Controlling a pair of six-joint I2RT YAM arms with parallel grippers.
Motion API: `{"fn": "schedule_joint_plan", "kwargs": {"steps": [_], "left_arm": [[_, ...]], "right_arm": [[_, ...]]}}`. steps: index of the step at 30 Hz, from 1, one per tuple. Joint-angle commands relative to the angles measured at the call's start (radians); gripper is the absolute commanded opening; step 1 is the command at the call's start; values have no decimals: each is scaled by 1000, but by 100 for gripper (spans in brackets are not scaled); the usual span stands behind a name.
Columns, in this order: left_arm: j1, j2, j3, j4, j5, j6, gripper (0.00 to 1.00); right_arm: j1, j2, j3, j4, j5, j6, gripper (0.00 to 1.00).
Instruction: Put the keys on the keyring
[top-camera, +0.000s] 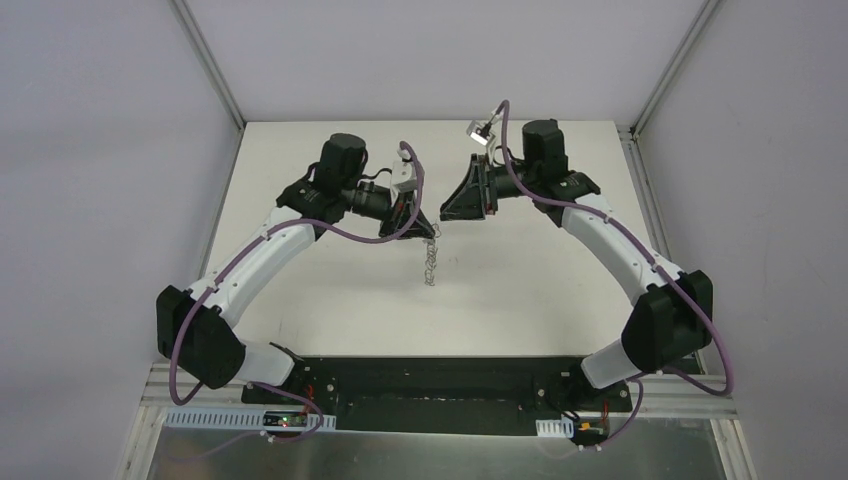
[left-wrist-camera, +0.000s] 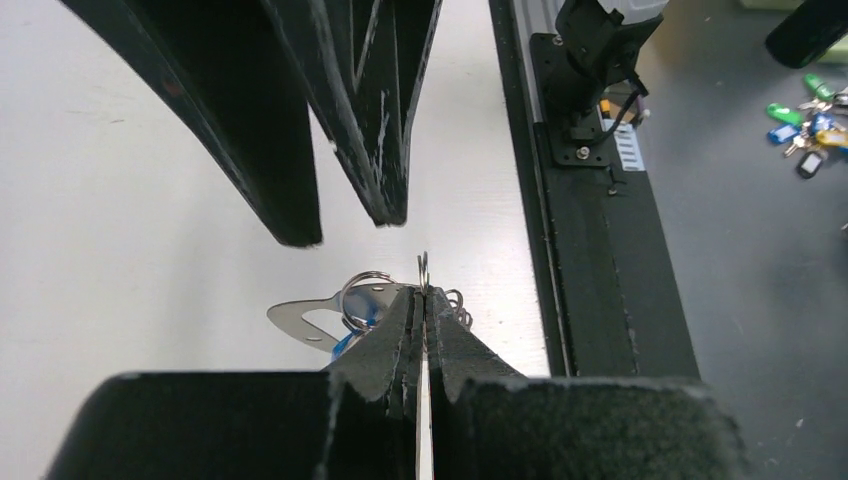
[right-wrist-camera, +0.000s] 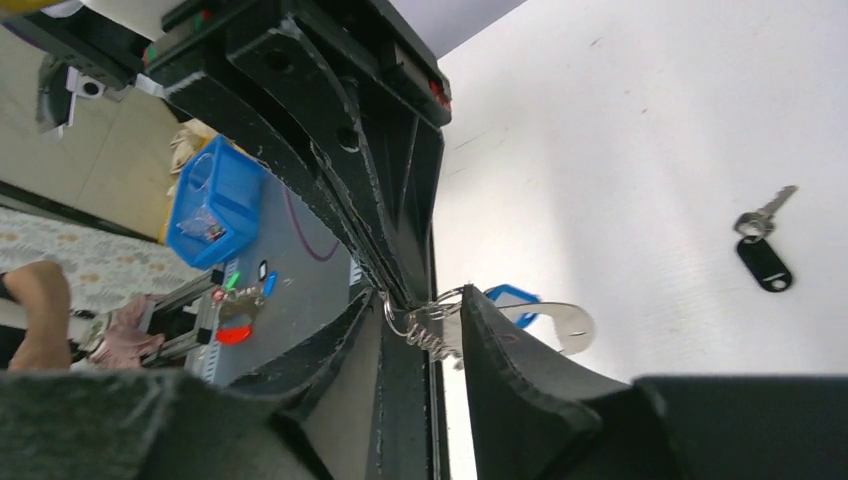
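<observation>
Left hand (left-wrist-camera: 421, 292) clamps keyring (left-wrist-camera: 300, 318); right hand (right-wrist-camera: 420, 302) apart beside it, black-tagged key (right-wrist-camera: 765, 262) on open table (right-wrist-camera: 650, 120).

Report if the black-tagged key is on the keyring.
Off: the small metal key with black plastic tag lies alone on the white table, away from the silvery keyring.
</observation>
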Motion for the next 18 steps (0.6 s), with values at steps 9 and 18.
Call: {"fn": "schedule_joint_plan", "kwargs": {"steps": [9,18], "left_arm": [[22,-49,-202,768,86,-712,0],[22,-46,-249,887,64,-823,0]], "right_arm": [[-13,-157,-12,-221,50,-317,43],[18,-169,-13,-261,134,-380,38]]}}
